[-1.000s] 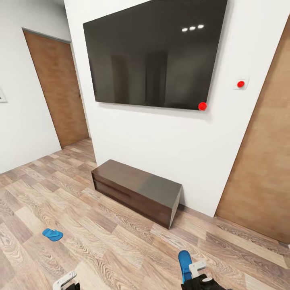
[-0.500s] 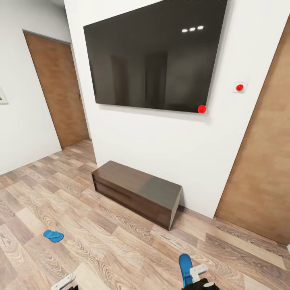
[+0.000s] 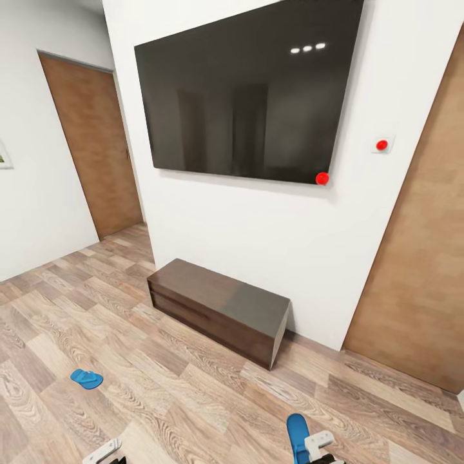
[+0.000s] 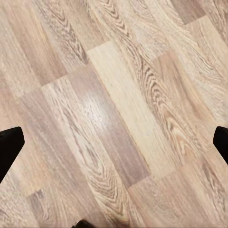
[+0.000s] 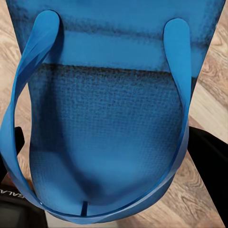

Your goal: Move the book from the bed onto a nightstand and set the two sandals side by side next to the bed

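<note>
Right gripper (image 3: 316,451), at the lower edge of the head view, is carrying one blue sandal (image 3: 296,435); the sole is projecting forward past the white gripper housing. In the right wrist view the held sandal (image 5: 109,128) is sitting right up against the camera, textured footbed and thong strap facing the lens, dark gripper parts showing at its edges. Jaws judged closed on it near one end of the sole; the contact itself is hidden.

Left gripper (image 3: 103,451) is holding nothing. In the left wrist view its dark fingertips (image 4: 9,147) are standing far apart at the picture's edges, with bare wood-plank floor (image 4: 114,114) between them.

Second sandal (image 3: 86,379) is lying flat on the floor, ahead of the left gripper and well apart from the low dark bench (image 3: 219,309) that stands against the white wall under the wall-mounted TV (image 3: 245,90).

Handling, as judgement: sandals looking light, thin and flexible, probably foam or rubber; not fragile. A pinch across the sole edge or at the strap should be holding; a grip near the end may be letting the sole droop.

Count: sandals, two; benches, one; brown doors, two, one being the left door (image 3: 90,142).
</note>
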Controlling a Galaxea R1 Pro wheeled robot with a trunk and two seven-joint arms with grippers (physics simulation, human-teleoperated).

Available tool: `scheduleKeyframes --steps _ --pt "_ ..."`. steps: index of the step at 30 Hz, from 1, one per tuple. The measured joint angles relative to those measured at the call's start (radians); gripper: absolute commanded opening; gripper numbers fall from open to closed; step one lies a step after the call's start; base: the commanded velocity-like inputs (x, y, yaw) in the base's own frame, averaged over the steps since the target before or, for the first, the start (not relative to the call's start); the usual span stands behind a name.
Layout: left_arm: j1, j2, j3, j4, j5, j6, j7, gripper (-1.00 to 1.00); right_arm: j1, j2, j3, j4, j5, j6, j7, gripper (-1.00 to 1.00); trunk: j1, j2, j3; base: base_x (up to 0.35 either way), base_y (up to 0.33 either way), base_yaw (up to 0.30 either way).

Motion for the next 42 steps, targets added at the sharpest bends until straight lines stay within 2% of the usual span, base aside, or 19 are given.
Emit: scheduleKeyframes --steps 19,42 --pt "0.0 -0.016 0.0 0.0 -0.001 -0.001 0.0 1.0 0.001 0.0 0.001 0.0 0.0 0.0 0.0 -1.0 -0.073 0.133 0.06 0.0 0.0 0.0" --pt "0.02 -0.015 -0.001 -0.001 0.001 -0.002 -0.001 1.0 0.001 0.0 0.0 0.001 0.0 0.0 0.0 -1.0 -0.073 0.133 0.06 0.026 0.0 0.0"
